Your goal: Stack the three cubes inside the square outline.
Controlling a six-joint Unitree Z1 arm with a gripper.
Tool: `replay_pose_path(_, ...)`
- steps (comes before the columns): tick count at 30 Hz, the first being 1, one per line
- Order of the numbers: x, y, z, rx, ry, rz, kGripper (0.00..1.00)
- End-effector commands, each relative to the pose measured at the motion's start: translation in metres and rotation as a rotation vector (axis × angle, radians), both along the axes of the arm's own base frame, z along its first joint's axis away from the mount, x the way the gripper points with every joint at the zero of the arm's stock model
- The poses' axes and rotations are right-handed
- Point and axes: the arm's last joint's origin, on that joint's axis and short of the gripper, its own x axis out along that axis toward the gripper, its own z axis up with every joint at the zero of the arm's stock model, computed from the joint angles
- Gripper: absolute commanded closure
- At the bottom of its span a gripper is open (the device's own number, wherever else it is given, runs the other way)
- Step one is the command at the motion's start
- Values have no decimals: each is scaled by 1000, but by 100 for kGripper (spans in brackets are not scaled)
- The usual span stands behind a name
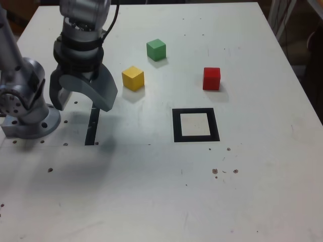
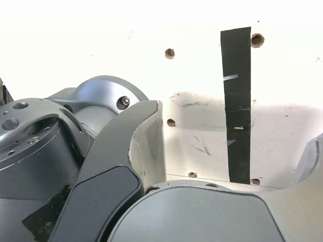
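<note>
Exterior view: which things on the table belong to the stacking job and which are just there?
Job: small red cube, small yellow cube, small green cube, flat black square outline, open grey pincer.
Just there: straight black tape strip, white table.

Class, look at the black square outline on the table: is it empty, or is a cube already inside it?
Empty. The square outline shows only its bare white centre; the red cube, yellow cube and green cube sit apart beyond it.

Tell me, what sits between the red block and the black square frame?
Nothing: in the exterior view, only bare white table separates the red block from the square outline, which holds no block yet.
</note>
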Motion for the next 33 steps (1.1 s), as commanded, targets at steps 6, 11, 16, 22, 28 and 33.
replay_pose_path(6,0,1,1,-5,-11,-10,2)
replay_pose_path(11,5,2,7,0,-31,-18,2)
replay_pose_path(16,21,3,27,34,-46,-29,2)
replay_pose_path(22,61,7,63,85,-94,-69,3)
replay_pose_path(28,105,22,80,81,-121,-95,3)
replay_pose_path(33,144,39,89,71,-122,-108,3)
